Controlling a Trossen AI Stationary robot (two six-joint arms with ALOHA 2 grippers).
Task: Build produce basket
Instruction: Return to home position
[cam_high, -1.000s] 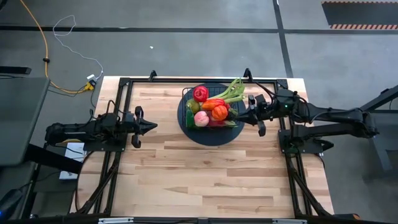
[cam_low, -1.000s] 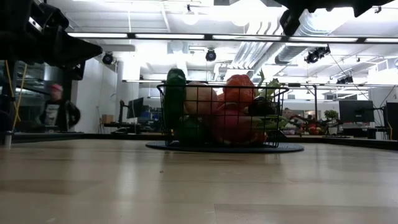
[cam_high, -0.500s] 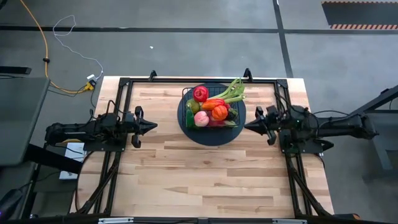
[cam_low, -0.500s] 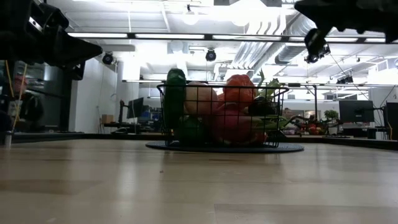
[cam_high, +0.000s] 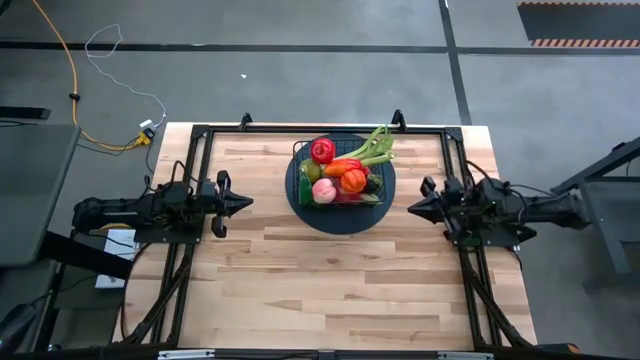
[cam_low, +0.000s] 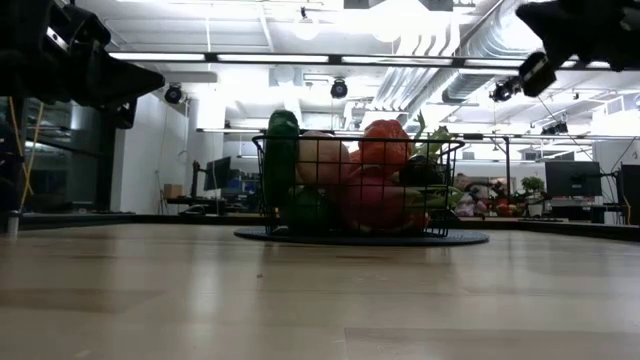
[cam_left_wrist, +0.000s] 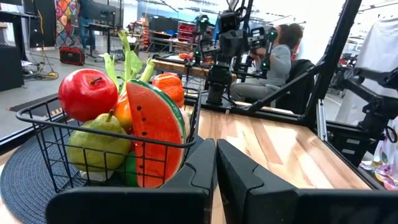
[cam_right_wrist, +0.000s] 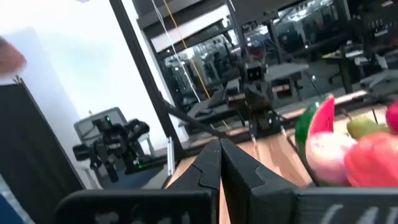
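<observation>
The black wire basket (cam_high: 338, 182) stands on a dark round mat (cam_high: 300, 200) at the table's far middle, filled with produce: a red apple (cam_high: 322, 150), a green-white leafy stalk (cam_high: 375, 146), an orange fruit (cam_high: 354, 180), a watermelon slice (cam_left_wrist: 155, 134) and a pear (cam_left_wrist: 98, 146). My left gripper (cam_high: 250, 203) is shut and empty at the table's left side, pointing level toward the basket. My right gripper (cam_high: 410, 209) is shut and empty at the right side, clear of the basket.
The black frame rails (cam_high: 200, 135) run along the table's edges. Bare wood (cam_high: 320, 290) lies between the basket and the near edge. Beyond the table a person sits at a desk (cam_left_wrist: 280, 59) in the room.
My right gripper has drawn back from the basket toward the table's right edge and sunk lower, staying shut with nothing in it. The basket and produce have stayed in place.
</observation>
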